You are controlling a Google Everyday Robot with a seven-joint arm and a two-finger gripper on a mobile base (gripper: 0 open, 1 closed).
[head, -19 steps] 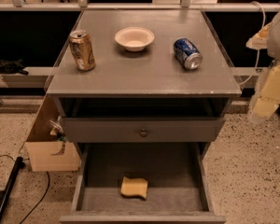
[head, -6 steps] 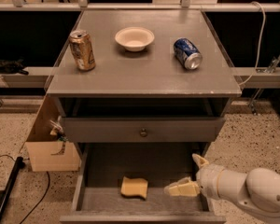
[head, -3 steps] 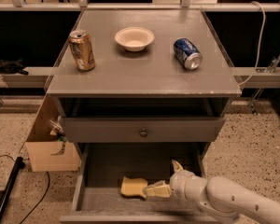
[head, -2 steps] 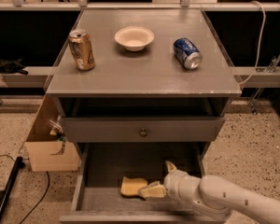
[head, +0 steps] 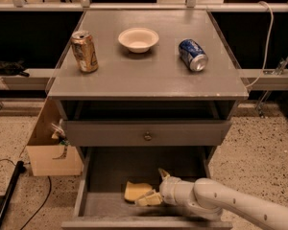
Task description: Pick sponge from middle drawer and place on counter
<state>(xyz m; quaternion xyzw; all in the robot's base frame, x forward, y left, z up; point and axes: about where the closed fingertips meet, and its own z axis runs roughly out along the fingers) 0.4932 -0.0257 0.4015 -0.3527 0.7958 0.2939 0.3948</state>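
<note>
The pale-yellow sponge (head: 135, 190) lies flat on the floor of the pulled-out middle drawer (head: 108, 174), near the front, left of centre. My gripper (head: 156, 187) reaches in from the lower right on a white arm and sits just right of the sponge. It is open: one pale finger (head: 162, 173) points up and back, the other (head: 148, 200) lies against the sponge's right front edge. The sponge is not lifted. The counter (head: 149, 73) is the grey cabinet top above.
On the counter stand a gold can (head: 85, 51), a white bowl (head: 138, 39) and a blue can (head: 192, 54) on its side. A closed drawer front with a knob (head: 147, 136) overhangs the open drawer. A cardboard box (head: 52, 150) and a black cable (head: 8, 198) are at the left.
My arm came down from the right into the open drawer and moved left across it. The gripper now reaches the sponge's right edge. The sponge has not moved.
</note>
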